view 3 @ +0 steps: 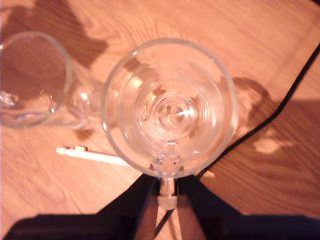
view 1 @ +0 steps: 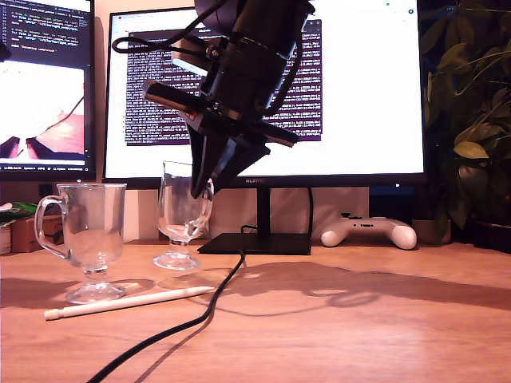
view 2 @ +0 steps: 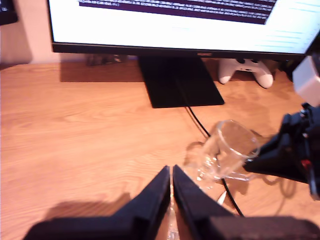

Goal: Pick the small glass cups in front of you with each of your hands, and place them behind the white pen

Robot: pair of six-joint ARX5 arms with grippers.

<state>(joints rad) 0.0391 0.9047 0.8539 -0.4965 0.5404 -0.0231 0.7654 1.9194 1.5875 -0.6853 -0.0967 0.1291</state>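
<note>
Two small glass cups show in the exterior view. One cup point(view 1: 89, 238) stands upright at the exterior view's left, just behind the white pen point(view 1: 128, 303). My second gripper point(view 1: 201, 190) is shut on the handle of the other cup point(view 1: 184, 214), which tilts slightly with its foot at or just above the table behind the pen's tip. The second wrist view looks down into this held cup point(view 3: 170, 107), with my second gripper point(view 3: 167, 192) on its handle, the standing cup point(view 3: 30, 80) and the pen point(view 3: 95, 156) beside it. My first gripper point(view 2: 171, 172) is shut and empty over bare wood, facing the held cup point(view 2: 231, 150).
A black cable point(view 1: 176, 327) runs from the monitor stand point(view 1: 255, 243) across the table toward the front, passing the pen's tip. A white game controller point(view 1: 369, 231) lies behind at the exterior view's right, near a plant point(view 1: 471, 120). Monitors stand along the back.
</note>
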